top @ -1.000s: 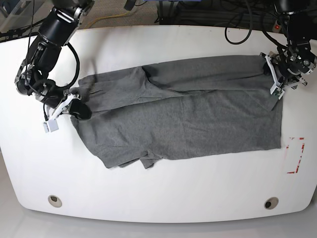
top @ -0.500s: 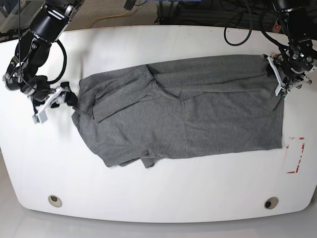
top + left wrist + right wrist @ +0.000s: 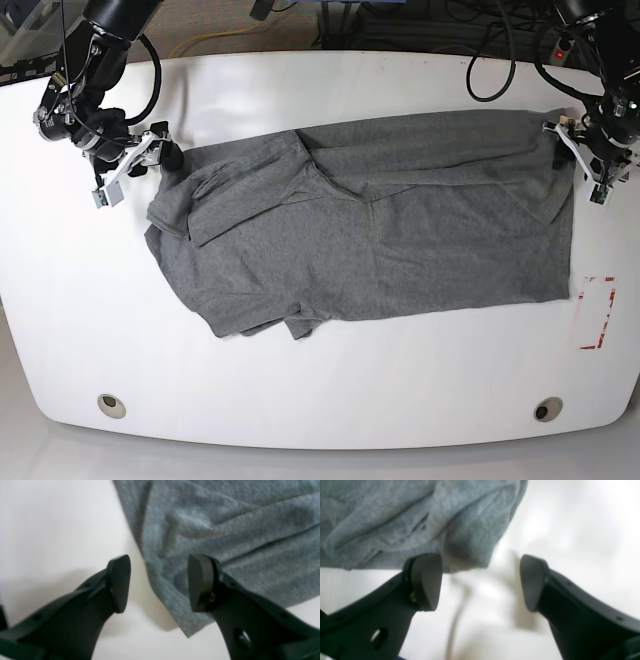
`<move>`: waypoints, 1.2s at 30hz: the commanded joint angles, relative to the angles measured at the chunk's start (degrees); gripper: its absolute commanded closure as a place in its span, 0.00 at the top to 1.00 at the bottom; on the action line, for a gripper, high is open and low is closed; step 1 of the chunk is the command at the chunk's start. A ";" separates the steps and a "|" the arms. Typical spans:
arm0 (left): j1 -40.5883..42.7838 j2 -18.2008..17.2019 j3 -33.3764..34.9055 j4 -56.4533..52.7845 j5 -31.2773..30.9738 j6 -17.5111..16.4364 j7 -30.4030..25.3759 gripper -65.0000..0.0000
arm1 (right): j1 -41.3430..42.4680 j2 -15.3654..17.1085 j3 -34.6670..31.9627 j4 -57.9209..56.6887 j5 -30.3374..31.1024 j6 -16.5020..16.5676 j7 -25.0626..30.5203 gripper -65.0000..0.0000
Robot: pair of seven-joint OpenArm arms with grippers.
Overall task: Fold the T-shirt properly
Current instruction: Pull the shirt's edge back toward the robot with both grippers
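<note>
We are hovering both black grippers, left (image 3: 160, 582) and right (image 3: 480, 580), open and seemingly empty, risking bunching the half-folded heather-grey cotton T-shirt (image 3: 370, 230) at the frame's centre.

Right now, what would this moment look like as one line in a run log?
T-shirt: flat on table, partly folded | left gripper: open, at shirt edge, holding nothing | right gripper: open, beside shirt, holding nothing

Base view: bright, even overhead light; white table (image 3: 330, 390) near overexposed, edges bowed by wide-angle lens. Wrist views: soft focus throughout. T-shirt (image 3: 225, 530) weave smeared, esp. upper right; faint shadow under its hem, lower centre. Right wrist frame: table (image 3: 570, 517) blown out, blurry grey streaks at centre-bottom.
</note>
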 commanded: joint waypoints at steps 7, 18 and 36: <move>2.26 1.74 -4.27 -3.03 0.19 0.16 -0.62 0.52 | 4.86 -0.65 0.06 -1.82 -4.84 0.12 1.64 0.56; 2.26 4.90 -3.30 -3.47 5.91 0.16 -0.62 0.49 | 6.27 -0.91 0.06 -5.86 -4.92 0.12 3.40 0.05; 2.26 1.04 -1.72 -2.94 8.98 0.16 -0.71 0.09 | -8.50 -1.97 4.45 9.70 -4.49 0.12 3.05 0.00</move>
